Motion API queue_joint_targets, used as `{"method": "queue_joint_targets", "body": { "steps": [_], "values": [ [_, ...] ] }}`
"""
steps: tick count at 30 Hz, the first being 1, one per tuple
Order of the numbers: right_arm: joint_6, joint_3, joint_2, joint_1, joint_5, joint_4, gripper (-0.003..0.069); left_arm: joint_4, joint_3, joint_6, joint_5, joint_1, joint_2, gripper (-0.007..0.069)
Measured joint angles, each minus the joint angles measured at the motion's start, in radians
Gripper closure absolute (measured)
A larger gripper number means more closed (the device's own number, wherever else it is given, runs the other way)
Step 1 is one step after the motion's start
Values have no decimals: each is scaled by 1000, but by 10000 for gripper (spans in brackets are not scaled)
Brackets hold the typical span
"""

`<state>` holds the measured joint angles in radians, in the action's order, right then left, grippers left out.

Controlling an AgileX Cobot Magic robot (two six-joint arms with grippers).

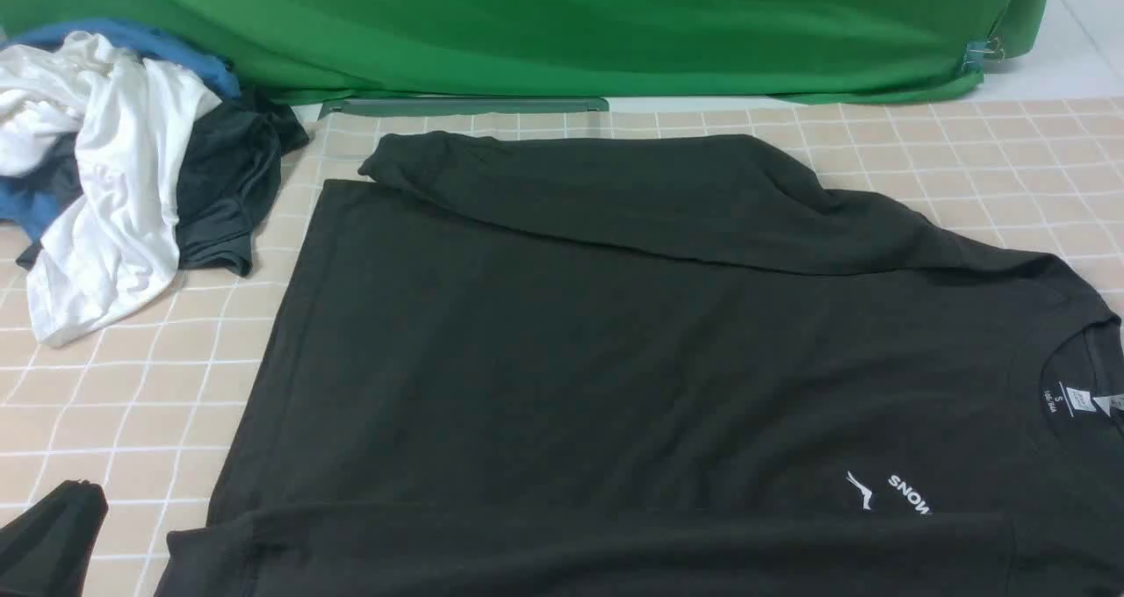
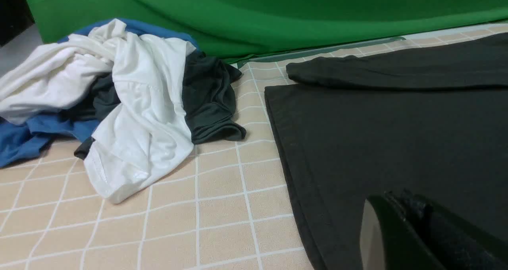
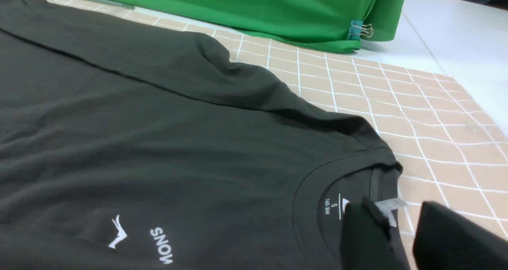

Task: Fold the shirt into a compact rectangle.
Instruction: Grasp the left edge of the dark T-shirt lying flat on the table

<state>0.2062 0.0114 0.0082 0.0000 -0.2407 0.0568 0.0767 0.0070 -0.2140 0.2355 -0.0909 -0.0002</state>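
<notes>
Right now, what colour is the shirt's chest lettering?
White lettering on black shirt; clearest in right wrist view.

Brightness: even and fairly bright in all three views, no glare.
Source: diffuse, from above.
Shadows: faint and soft-edged, tucked under the shirt's (image 1: 615, 351) folded sleeve and the heap of clothes (image 1: 123, 176).
Dark cloth: the shirt reads flat, with weak creases.
Blur: the left gripper (image 2: 393, 198) and right gripper (image 3: 401, 210) are soft-edged close to the wrist lenses.
</notes>
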Motion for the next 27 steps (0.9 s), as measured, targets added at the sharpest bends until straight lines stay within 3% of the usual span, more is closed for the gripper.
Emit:
{"method": "queue_joint_targets", "body": {
  "steps": [21, 27],
  "values": [
    [0, 0, 0, 0, 0, 0, 421, -5, 0, 9, -42, 0, 0, 601],
    [0, 0, 0, 0, 7, 0, 421, 276, 0, 104, -277, 0, 0, 601]
  ]
}}
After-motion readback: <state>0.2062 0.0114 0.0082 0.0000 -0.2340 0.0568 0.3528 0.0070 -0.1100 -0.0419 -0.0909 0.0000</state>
